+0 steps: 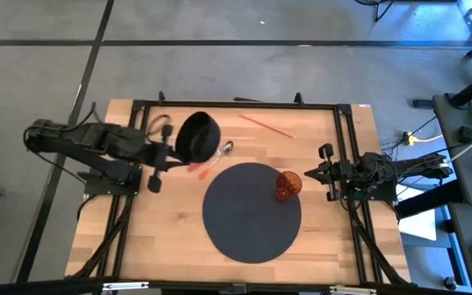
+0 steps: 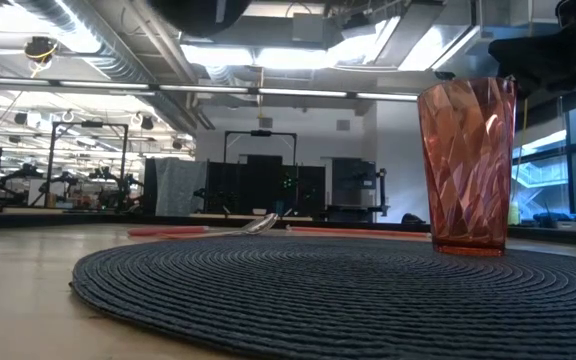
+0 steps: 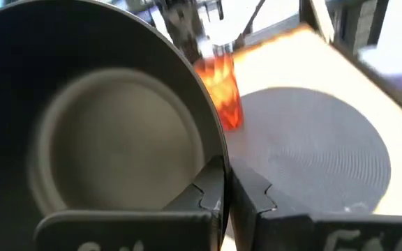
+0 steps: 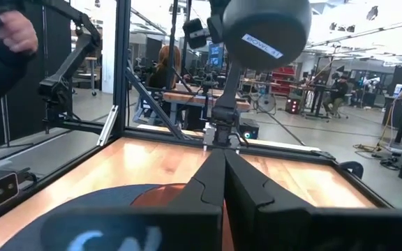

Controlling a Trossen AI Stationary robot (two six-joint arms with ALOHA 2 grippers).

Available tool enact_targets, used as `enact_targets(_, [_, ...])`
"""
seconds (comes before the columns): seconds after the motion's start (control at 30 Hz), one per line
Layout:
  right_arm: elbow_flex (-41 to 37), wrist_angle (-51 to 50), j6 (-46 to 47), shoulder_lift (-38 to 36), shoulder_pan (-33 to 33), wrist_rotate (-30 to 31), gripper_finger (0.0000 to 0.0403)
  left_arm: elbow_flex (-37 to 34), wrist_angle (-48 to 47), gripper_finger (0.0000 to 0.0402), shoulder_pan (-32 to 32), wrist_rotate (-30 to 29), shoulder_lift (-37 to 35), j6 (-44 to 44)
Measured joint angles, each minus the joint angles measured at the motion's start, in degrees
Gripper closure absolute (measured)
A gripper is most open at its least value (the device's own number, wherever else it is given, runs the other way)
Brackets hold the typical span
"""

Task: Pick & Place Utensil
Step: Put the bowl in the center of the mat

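Observation:
A spoon with a red handle lies flat on the wooden table, just past the far left rim of the round dark placemat. It also shows in the low view. My left gripper is shut on a black bowl, which it holds up over the table's far left part, beside the spoon. An orange tumbler stands upright on the mat's right side. My right gripper rests shut at the table's right edge, touching nothing. My left gripper pinches the black bowl's rim between its two fingers, one finger on each side of the wall. The fingers come from the table's left, slanting a little down. The bowl is lifted clear of the table and tipped up on edge above the fingers.
A thin red stick lies near the table's far edge. A black frame runs around the tabletop. Bare wood lies left of the mat toward the near edge. A person's sleeve shows beyond the table.

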Motion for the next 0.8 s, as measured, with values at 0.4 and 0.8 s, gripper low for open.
enact_targets(0.4, [0.0,0.0,-0.3,0.0,0.01,-0.04,0.0399,-37.76,30.26,0.0398,-0.34,-0.07,-32.43,-2.1])
enact_targets(0.8, [0.0,-0.39,-0.53,0.01,0.01,0.03,0.0399,-50.79,34.73,0.0398,-0.82,-2.65,-47.05,1.17])
